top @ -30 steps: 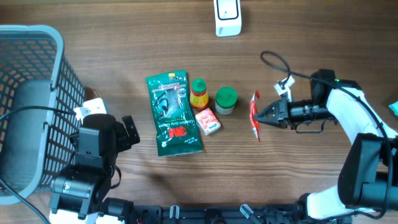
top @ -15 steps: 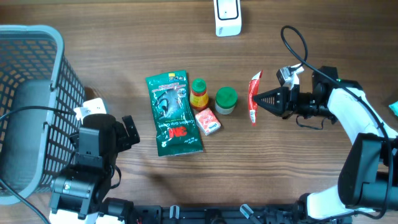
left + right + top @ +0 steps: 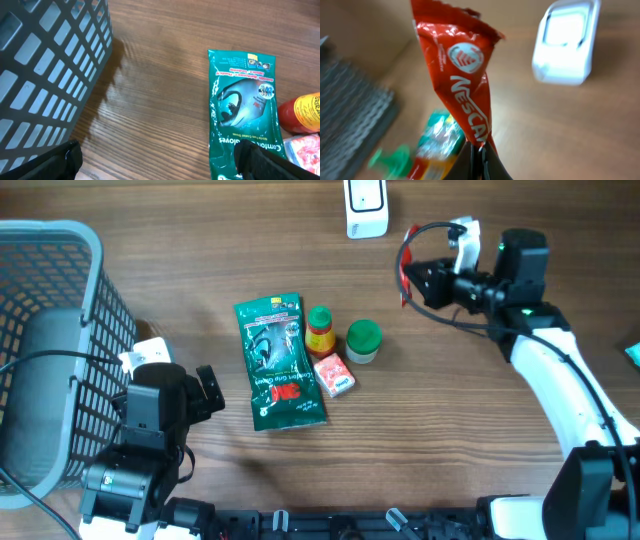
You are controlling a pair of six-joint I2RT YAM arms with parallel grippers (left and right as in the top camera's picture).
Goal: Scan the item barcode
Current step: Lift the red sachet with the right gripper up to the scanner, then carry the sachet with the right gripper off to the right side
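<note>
My right gripper is shut on the lower end of a red Nescafe sachet, which stands up from the pinched jaws in the right wrist view. The sachet hangs above the table, a little right of and in front of the white barcode scanner, which lies beyond it in the wrist view. My left gripper is open over bare wood beside the basket, with nothing between its fingers.
A grey mesh basket fills the left side. At the centre lie a green glove pack, a small sauce bottle, a green-lidded jar and a pink box. A black cable loops over the right arm.
My right gripper has carried the sachet from beside the green-lidded jar up and toward the back of the table, close to the scanner. The left arm has not moved.
</note>
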